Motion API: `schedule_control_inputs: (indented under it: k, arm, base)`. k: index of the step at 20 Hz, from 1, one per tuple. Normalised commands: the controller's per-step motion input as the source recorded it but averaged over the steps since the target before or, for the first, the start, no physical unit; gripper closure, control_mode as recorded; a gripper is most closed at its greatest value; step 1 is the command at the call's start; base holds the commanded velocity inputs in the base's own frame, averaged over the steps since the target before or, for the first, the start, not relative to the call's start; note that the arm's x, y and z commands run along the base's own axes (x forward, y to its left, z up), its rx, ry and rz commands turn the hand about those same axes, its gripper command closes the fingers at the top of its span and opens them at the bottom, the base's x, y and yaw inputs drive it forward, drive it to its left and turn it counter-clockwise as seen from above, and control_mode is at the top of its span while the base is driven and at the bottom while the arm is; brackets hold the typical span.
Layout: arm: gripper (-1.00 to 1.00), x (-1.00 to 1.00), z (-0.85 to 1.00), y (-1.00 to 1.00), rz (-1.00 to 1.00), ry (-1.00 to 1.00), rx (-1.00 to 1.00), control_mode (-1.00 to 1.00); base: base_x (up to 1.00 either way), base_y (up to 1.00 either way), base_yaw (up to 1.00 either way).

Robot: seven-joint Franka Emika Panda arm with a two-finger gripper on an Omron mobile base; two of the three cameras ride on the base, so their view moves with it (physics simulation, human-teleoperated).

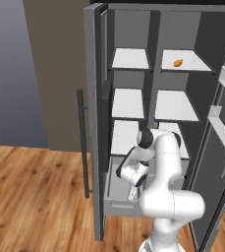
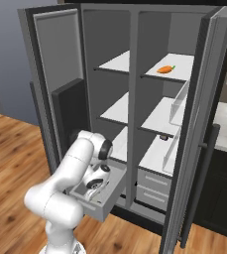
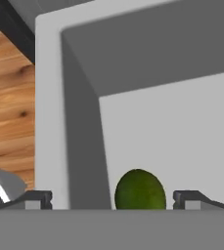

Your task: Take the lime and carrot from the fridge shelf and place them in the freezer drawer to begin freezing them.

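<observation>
Down inside the pulled-out freezer drawer (image 2: 105,206), the hand (image 3: 112,199) is spread with the lime (image 3: 140,190) between its tips.

Both dark fingertips (image 3: 35,199) stand well apart of the lime on either side, neither touching it; the green ball sits on the drawer's pale floor near a corner of its grey walls. From the base views the white arm bends down into the drawer at the foot of the open grey fridge, and the hand is low inside the box. Up on the fridge shelf (image 1: 192,61), topmost of the right-hand column, the carrot (image 1: 178,62) lies alone, orange against the white panel, well apart from the arm.
</observation>
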Motion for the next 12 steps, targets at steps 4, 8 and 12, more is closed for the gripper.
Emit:
schedule_control_inputs:
  k: [4,8,12]
  arm:
    - [-1.00,-0.36,0.19,0.00,0.00,-0.03,0.00,-1.00]
    - [-1.00,-0.39,0.77,0.00,-0.03,-0.07,0.00,-1.00]
    - [-1.00,-0.10,0.93,-0.01,-0.07,0.00,0.00,-1.00]
  base:
    - [0.00,0.00,0.00]
    - [0.00,0.00,0.00]
    - [0.00,0.00,0.00]
